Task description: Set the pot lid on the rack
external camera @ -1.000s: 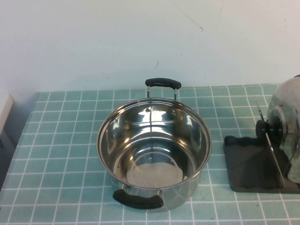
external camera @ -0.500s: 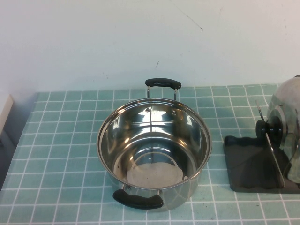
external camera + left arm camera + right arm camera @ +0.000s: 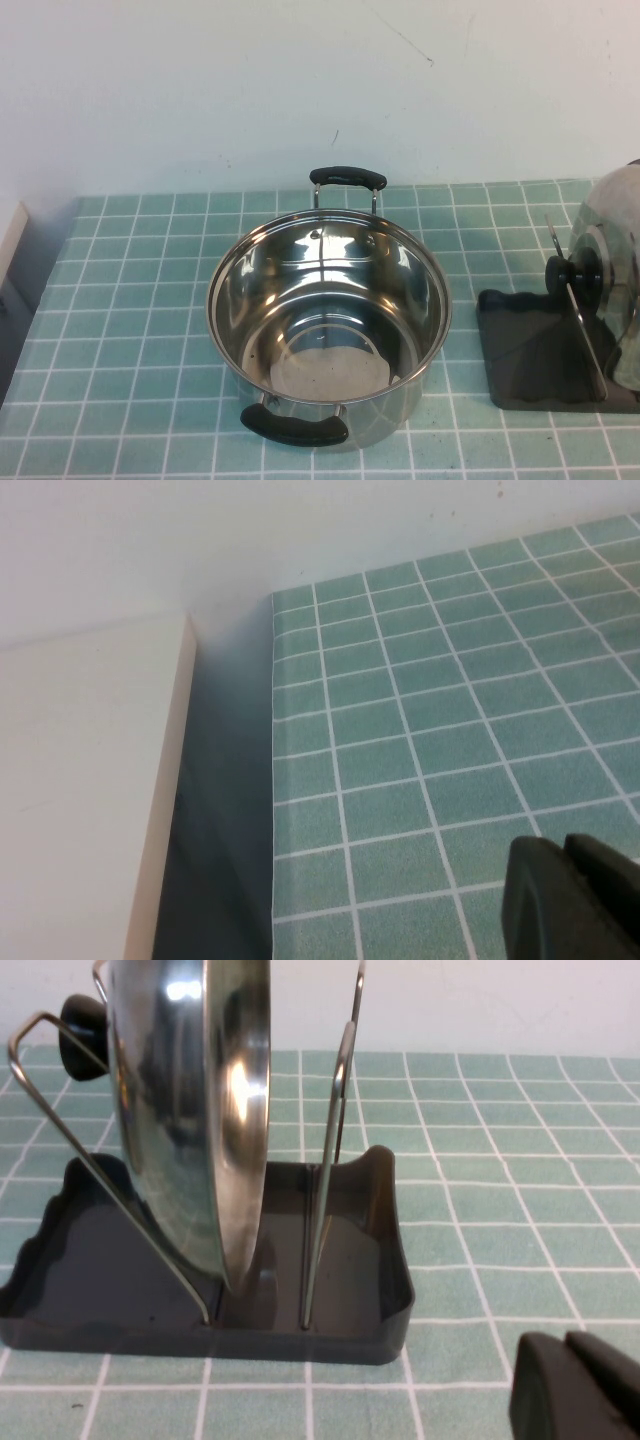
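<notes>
The shiny steel pot lid (image 3: 615, 250) stands on edge in the dark grey rack (image 3: 535, 350) at the right of the table, its black knob (image 3: 572, 274) facing the pot. In the right wrist view the lid (image 3: 215, 1110) leans between the rack's wire dividers (image 3: 335, 1150), and the rack tray (image 3: 100, 1300) rests on the tiles. My right gripper (image 3: 567, 1345) is shut and empty, low over the tiles beside the rack. My left gripper (image 3: 566, 847) is shut and empty above the table's left edge. Neither gripper shows in the high view.
The deep steel pot (image 3: 330, 320) with two black handles stands open at the table's centre. A pale board (image 3: 90, 790) lies beyond the table's left edge. The white wall runs along the back.
</notes>
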`<state>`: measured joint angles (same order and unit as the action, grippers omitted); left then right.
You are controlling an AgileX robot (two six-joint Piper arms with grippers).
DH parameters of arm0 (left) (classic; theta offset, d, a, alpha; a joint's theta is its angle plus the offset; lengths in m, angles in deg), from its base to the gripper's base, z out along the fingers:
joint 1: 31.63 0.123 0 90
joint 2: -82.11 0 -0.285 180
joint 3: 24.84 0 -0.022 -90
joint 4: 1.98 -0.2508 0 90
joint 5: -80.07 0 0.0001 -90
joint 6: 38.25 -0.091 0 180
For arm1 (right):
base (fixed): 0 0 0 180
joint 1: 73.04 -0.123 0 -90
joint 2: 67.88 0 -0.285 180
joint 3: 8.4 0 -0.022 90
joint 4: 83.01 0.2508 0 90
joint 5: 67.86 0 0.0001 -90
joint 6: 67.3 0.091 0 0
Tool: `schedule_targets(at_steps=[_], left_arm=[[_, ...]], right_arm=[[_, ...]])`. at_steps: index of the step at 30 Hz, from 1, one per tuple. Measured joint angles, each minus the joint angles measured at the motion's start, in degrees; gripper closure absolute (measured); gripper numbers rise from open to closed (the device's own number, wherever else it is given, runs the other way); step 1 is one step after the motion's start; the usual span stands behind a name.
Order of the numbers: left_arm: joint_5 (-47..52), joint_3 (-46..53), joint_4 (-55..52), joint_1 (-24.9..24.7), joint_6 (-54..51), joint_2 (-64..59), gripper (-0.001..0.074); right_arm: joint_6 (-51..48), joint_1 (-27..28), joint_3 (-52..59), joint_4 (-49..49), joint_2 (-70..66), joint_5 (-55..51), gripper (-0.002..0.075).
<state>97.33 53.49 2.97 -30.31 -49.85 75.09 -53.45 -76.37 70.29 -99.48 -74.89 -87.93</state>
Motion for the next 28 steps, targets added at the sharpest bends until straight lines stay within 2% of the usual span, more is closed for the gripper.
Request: schedule_targets(at_steps=[28], left_arm=[[0.1, 0.0, 1.9, 0.0, 0.5, 0.0, 0.0737]], right_arm=[[0.0, 0.0, 0.0, 0.0, 0.0, 0.0, 0.0729]])
